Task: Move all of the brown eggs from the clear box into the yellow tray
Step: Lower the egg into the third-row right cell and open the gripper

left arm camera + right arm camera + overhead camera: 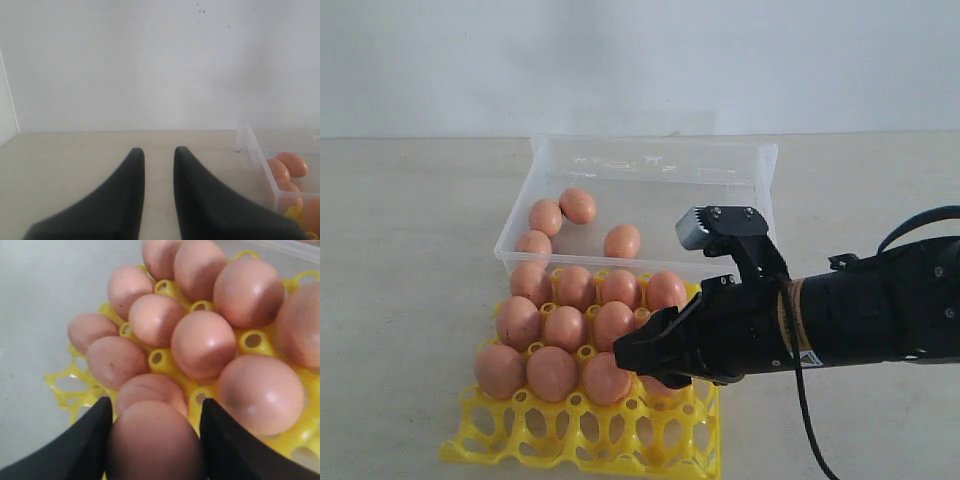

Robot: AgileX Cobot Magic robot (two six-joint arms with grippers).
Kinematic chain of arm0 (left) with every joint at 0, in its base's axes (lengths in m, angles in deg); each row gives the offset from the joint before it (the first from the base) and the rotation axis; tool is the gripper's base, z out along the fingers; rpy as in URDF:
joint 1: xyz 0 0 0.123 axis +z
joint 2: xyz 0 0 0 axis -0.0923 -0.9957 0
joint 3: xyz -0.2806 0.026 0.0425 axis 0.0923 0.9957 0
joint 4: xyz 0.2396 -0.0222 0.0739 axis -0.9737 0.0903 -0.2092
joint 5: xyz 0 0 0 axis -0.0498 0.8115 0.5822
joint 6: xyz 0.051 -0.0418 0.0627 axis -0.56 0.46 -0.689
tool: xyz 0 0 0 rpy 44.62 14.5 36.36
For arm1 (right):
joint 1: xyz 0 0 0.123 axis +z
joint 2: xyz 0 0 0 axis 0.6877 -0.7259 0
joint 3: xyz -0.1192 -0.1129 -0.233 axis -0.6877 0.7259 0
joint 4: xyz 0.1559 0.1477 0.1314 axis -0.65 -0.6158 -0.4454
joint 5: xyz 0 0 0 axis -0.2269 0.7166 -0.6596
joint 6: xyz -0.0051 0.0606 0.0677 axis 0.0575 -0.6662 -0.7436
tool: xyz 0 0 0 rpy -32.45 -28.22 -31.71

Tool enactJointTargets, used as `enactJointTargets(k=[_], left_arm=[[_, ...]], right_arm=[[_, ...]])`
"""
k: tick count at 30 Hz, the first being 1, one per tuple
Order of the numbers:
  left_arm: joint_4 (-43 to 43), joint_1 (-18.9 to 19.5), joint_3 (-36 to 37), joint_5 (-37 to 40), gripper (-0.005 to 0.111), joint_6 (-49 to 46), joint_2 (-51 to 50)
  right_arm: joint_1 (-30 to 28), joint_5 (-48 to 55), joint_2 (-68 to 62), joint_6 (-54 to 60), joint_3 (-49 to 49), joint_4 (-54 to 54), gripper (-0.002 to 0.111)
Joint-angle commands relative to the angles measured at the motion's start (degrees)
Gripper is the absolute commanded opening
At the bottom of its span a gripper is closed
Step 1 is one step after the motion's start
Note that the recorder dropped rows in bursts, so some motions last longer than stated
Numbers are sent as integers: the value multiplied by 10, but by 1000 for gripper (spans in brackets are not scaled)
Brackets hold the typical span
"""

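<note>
Smoothly oval and light reddish-brown with a soft sheen, the brown eggs (564,327) all look alike; up close in the right wrist view a few carry faint darker specks. Most of them sit upright in the cups of the yellow tray (570,440), a bright plastic lattice with raised, hollow-topped pegs between the cups, and they fill the rows on the side nearest the clear box (760,165). The cups nearest the exterior camera show as open yellow lattice. Four more eggs lie loose on the floor of the transparent box, which stands just behind the tray: three are close together by its left wall and one lies a little apart to their right. The held egg (155,445) is clasped by the right gripper (155,401), whose black fingers (80,450) press against both its sides at the right end of the tray's third row (whether it already rests in a cup I cannot tell). The left gripper (158,150) hangs over the bare beige tabletop (60,160) beside a corner of the box, its jaws a narrow gap apart with nothing between them, facing a plain white wall (150,60).
</note>
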Motion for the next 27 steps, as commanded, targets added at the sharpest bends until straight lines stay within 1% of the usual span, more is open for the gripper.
enactJointTargets(k=[1,7,9,21,22,24,27], left_arm=[[-1,-5,2,-1,22,3,1],[-1,-5,2,-1,22,3,1],[-1,-5,2,-1,22,3,1],[-1,-5,2,-1,22,3,1],[-1,-5,2,-1,22,3,1],[-1,-5,2,-1,22,3,1],[-1,-5,2,-1,22,3,1]], right_arm=[[7,69,1,7,2,-9,0],[7,53,1,7,0,-14,0],[7,48,1,7,0,-32,0],[7,17,1,72,0,-38,0],[7,16,1,75,0,-38,1],[7,16,1,81,0,-38,8],[7,13,1,91,0,-38,25]])
